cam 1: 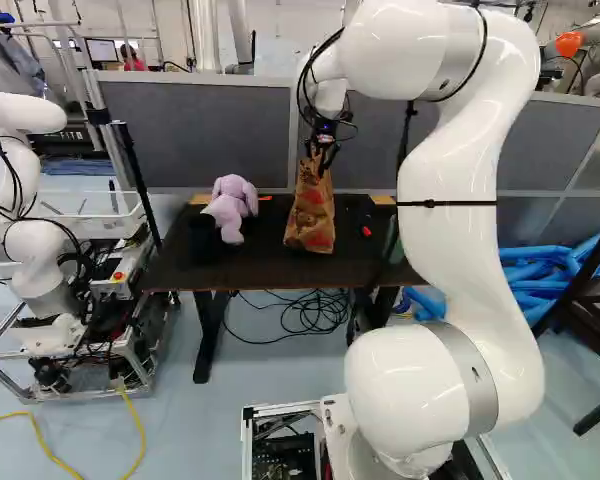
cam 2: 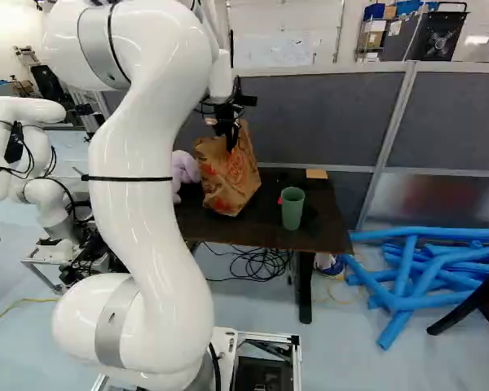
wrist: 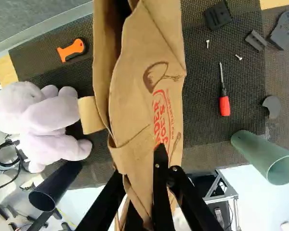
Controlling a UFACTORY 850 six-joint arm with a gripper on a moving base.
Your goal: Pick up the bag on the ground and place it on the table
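Observation:
My gripper (cam 1: 323, 148) is over the table (cam 1: 185, 265), near the middle of the left base view. It is shut on the upper part of the brown paper bag (cam 1: 310, 212), which stays upright below it. The right base view shows the bag (cam 2: 235, 181) above the dark tabletop (cam 2: 330, 234); whether its bottom touches the top I cannot tell. Seen from the wrist, the black fingers of the gripper (wrist: 151, 185) pinch the crumpled paper, and the bag (wrist: 139, 82) extends ahead of them, hiding part of the tabletop.
A lilac plush toy (wrist: 43, 122) and a dark cup (wrist: 53, 187) are on one side of the bag. Across from them are a red screwdriver (wrist: 224, 103) and a green cup (cam 2: 292, 208). Blue foam tubes (cam 2: 424, 269) litter the floor. Another robot (cam 1: 30, 250) stands left.

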